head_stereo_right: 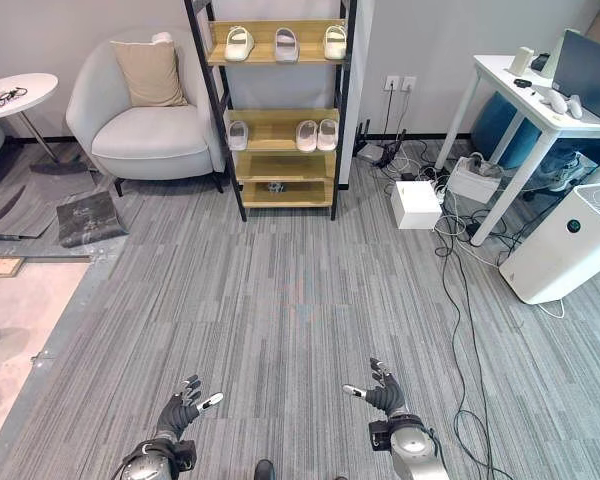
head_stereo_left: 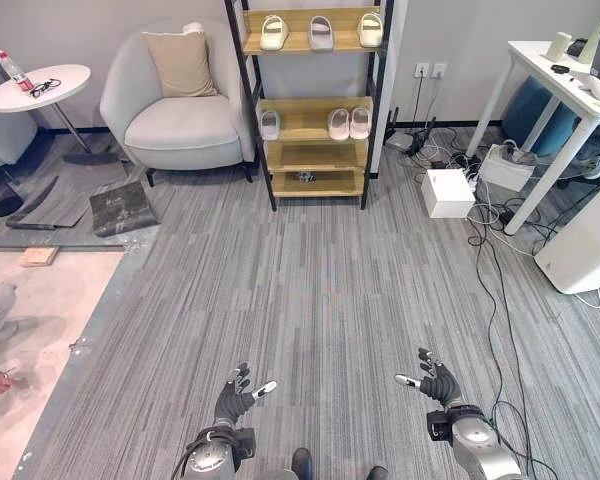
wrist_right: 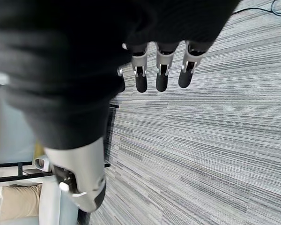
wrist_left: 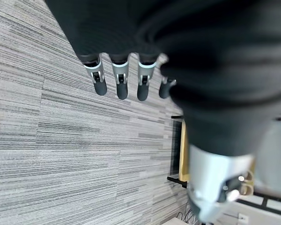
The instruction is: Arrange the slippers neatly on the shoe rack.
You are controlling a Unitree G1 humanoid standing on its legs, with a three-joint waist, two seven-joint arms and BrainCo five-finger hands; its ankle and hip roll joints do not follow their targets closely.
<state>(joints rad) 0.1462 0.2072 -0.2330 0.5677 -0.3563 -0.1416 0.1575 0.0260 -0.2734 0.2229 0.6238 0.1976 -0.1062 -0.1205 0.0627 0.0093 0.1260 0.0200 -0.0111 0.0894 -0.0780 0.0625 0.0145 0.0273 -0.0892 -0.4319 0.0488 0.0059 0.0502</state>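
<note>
Wooden shoe rack (head_stereo_left: 310,118) shelves, black metal frame; grey ribbed carpet (head_stereo_left: 320,290).

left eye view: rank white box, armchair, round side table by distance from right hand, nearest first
From the right hand:
1. White box, on the floor right of the shoe rack.
2. Armchair, left of the rack against the wall.
3. Round side table, far left corner.

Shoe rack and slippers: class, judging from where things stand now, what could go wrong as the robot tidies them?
1. Cables trail over the carpet right of the shoe rack; walking up could snag them.
2. The middle shelf holds a lone slipper apart from a pair; shifting one could knock another off.
3. The left hand and right hand are open, empty and far from the rack, so reach is untested.
</note>
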